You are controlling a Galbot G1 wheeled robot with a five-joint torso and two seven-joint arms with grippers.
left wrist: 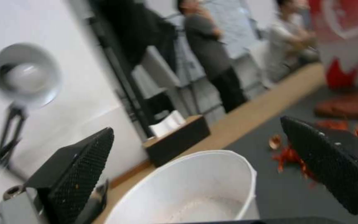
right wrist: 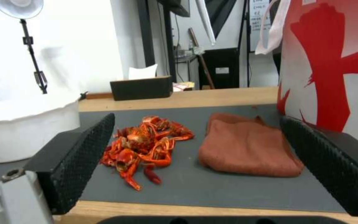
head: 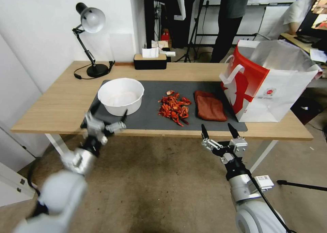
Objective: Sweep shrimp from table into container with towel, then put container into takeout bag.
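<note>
Left gripper [head: 109, 113]: you see it at the near edge of the table, just in front of the container, its black fingers [left wrist: 77, 174] spread wide with nothing between them. In your left wrist view the white rim sits between the two pads, untouched.

Right gripper [head: 219, 131]: it hangs just off the table's near edge, in front of the towel. Its claw is wide open and holds nothing.

Shrimp [head: 174, 107]: a loose glossy red-orange pile on the dark grey mat [head: 153, 119], between the container and the towel. A few stray pieces lie at the far side of the pile.

Towel [head: 209, 107]: rust-red, folded, flat on the mat just to the right of the shrimp, apart from them. Its far right side lies close beside the takeout bag.

Container [head: 121, 95]: the white bowl stands upright on the left part of the mat, with no shrimp in it.

Takeout bag [head: 272, 86]: it stands open at the right end of the table [head: 51, 107], red and white, one white handle hanging on the side that faces the towel.

Behind the mat: you have a desk lamp [head: 89, 39] at the far left and a black tissue box [head: 150, 60] near the middle of the far edge.
</note>
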